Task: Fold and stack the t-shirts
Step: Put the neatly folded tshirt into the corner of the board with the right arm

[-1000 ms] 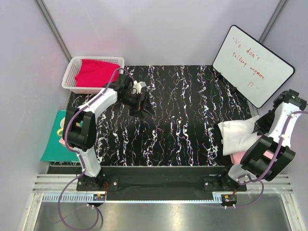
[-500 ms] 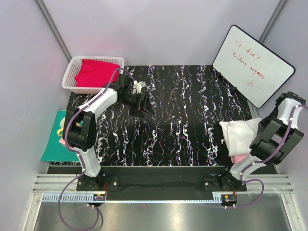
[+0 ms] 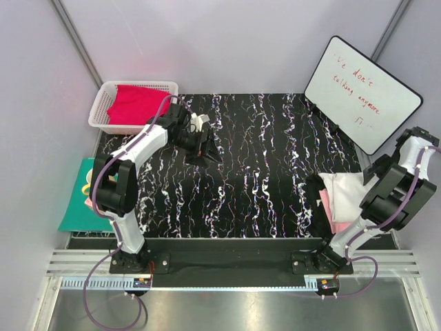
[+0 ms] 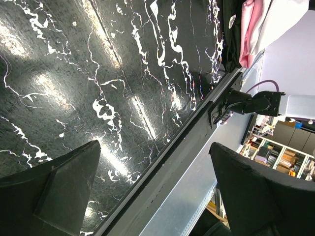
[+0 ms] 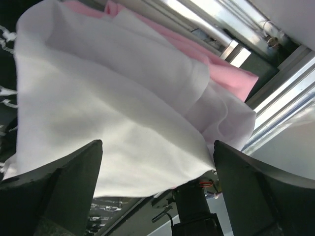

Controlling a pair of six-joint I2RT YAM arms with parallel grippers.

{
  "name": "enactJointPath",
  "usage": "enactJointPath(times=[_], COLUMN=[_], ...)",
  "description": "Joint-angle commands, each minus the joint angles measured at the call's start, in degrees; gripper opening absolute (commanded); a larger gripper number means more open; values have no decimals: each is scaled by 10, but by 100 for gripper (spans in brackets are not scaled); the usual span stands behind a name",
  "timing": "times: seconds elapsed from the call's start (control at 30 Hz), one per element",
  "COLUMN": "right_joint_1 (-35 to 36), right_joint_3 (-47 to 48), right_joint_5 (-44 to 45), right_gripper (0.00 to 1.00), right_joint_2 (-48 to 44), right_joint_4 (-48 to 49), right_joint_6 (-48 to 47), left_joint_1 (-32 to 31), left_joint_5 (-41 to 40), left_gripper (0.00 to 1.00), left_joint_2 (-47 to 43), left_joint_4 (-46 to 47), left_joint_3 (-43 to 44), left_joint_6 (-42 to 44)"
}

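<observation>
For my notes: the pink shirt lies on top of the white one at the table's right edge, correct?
No, reversed: the white shirt lies on top of the pink shirt at the table's right edge; the right wrist view shows it.

I see the white t-shirt (image 5: 98, 128) and pink t-shirt (image 5: 224, 73) as soft matt cloth, lightly creased. The black, white-veined surface (image 4: 74, 73) looks slick and glossy, catching light streaks. The basket (image 3: 101, 110) is white latticed plastic.
</observation>
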Motion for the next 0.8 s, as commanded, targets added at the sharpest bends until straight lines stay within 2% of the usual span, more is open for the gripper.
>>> enactJointPath(times=[0.0,0.13,0.2,0.4,0.43,0.53,0.6,0.63,0.7,0.73,0.77], right_joint_1=[-5,-3,-1,9,10,12,11,12,12,12,11], right_joint_3=[21,-7,-25,-46,-61,-114,-141,-168,-182,-188,-189], right_joint_5=[-53,-176,-205,-217,-270,-358,-391,-429,-453,-460,-462], right_gripper=[100,100,100,100,100,100,100,97,19,0,0], right_joint_2=[-79,-160,-182,-234,-230,-227,-225,-222,-201,-196,-193], right_joint_4=[0,-2,9,38,46,91,131,147,175,180,188], right_joint_6=[0,9,16,12,10,31,44,52,57,63,62], left_joint_1=[-2,-2,-2,-4,-5,-7,-7,-7,-7,-7,-7], left_joint_5=[11,10,11,11,10,10,6,5,2,2,1], left_gripper=[99,99,99,99,99,99,99,99,99,99,99], left_joint_2=[3,7,7,-2,-2,-5,-8,-9,-13,-13,-14], left_joint_4=[-3,-3,-4,-7,-7,-9,-8,-9,-9,-9,-9], left_joint_3=[21,22,23,17,16,11,10,10,9,8,7], left_joint_6=[6,6,6,9,9,10,11,12,12,11,12])
